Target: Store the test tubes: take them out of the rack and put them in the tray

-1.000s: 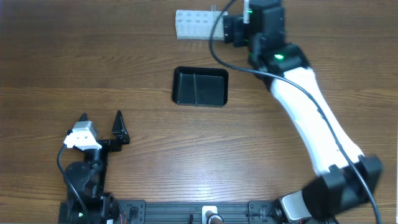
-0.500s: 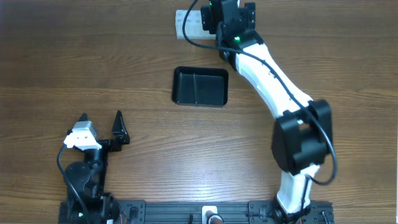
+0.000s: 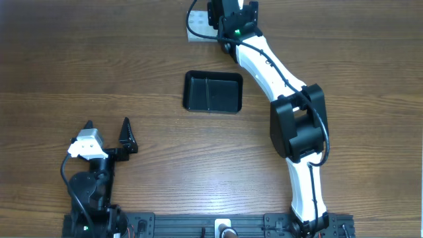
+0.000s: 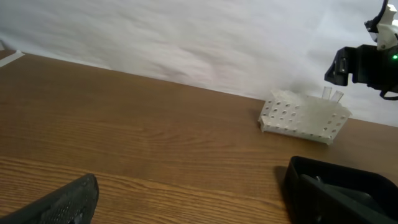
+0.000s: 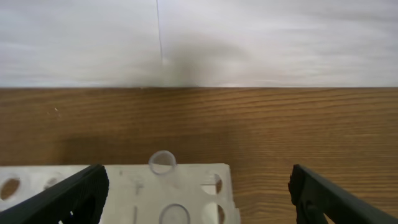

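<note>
A white test tube rack stands at the table's far edge. Clear tubes stick up from its right end. In the right wrist view one tube rises from the rack, with another open mouth nearer the camera. My right gripper hangs open above the rack's right end, its fingers spread wide on both sides of the tubes. The black tray lies in front of the rack and holds a clear tube. My left gripper rests open near the front left, far from both.
The right arm stretches from the front edge diagonally past the tray's right side. A white wall rises just behind the rack. Bare wood lies between the left gripper and the tray.
The right arm has swung left, carrying its gripper from beside the rack's right end to above it. The left arm has stayed still.
</note>
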